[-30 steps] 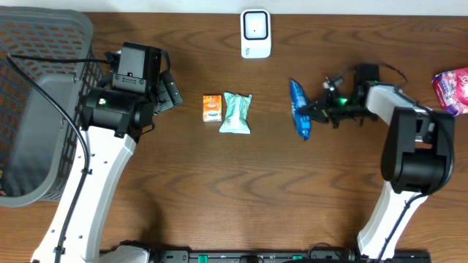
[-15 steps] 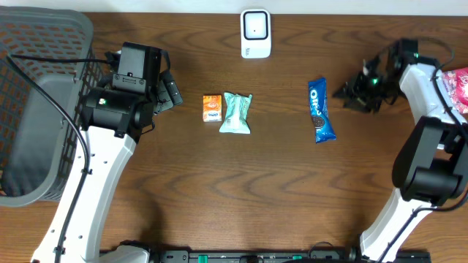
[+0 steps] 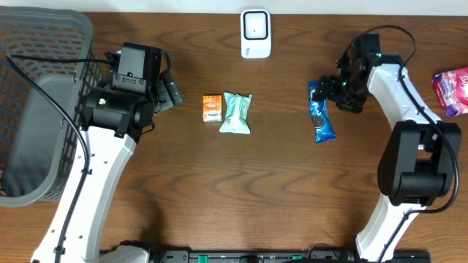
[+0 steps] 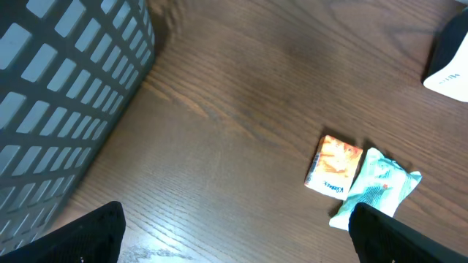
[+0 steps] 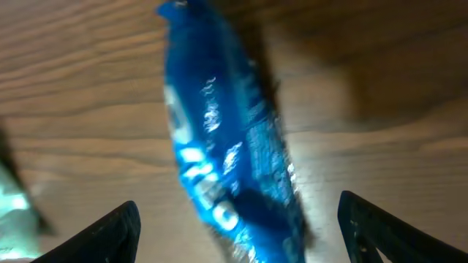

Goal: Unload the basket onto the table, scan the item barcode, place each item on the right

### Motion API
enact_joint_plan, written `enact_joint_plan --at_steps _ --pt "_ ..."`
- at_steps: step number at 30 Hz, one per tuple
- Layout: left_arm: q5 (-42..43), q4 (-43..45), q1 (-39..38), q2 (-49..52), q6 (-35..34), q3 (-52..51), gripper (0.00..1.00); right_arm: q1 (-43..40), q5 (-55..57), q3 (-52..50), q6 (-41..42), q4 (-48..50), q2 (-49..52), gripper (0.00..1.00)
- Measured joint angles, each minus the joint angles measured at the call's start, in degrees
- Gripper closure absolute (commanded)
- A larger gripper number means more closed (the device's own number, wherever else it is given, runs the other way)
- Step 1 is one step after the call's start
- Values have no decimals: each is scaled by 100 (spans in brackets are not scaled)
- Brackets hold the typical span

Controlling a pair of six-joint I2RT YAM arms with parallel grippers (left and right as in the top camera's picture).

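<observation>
The item, a blue Oreo cookie pack (image 3: 321, 112), lies flat on the wooden table right of centre, logo side up. My right gripper (image 3: 330, 88) hovers over its far end, open. In the right wrist view the blurred pack (image 5: 227, 168) lies between and beyond the spread fingers (image 5: 110, 230), untouched. The white barcode scanner (image 3: 255, 33) stands at the table's back edge. My left gripper (image 3: 170, 90) is open, with nothing in it, beside the basket; its wrist view shows bare wood between the fingers (image 4: 91, 232).
An orange box (image 3: 212, 107) and a mint-green packet (image 3: 235, 112) lie side by side mid-table, also in the left wrist view as box (image 4: 334, 166) and packet (image 4: 374, 186). A grey mesh basket (image 3: 33, 109) fills the far left. A pink packet (image 3: 452, 91) sits at the right edge.
The right gripper let go of the blue pack, which now lies further right, drew away to the right, then came back over the pack's far end with jaws wide. Left arm still.
</observation>
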Motion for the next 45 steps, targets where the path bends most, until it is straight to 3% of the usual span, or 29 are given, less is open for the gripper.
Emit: enact_joint_plan --at_steps 7,10,14,18,31,36,37,41,45 --pt "0 2 0 0 0 0 2 -55 -509 -765 -37 1117 0 27" --pt "0 0 0 0 0 0 2 -37 -745 -1032 -70 1451 -22 44" --pt "0 -2 0 0 0 0 2 -35 -820 -1222 -26 1606 -37 78" --pt "0 0 0 0 0 0 2 -39 -929 -1290 46 1598 -37 99" --pt "0 0 0 0 0 0 2 -109 -2990 -1353 791 2240 -4 99" --pt "0 0 0 0 0 0 2 -109 -2669 -1357 1010 1690 -4 98" --pt "0 0 0 0 0 0 2 -109 -2494 -1364 1025 1563 -2 92" --pt "0 0 0 0 -2 0 2 -109 -1976 -1469 914 1429 -2 46" --pt "0 0 0 0 0 0 2 -81 -1987 -1482 758 1502 -87 38"
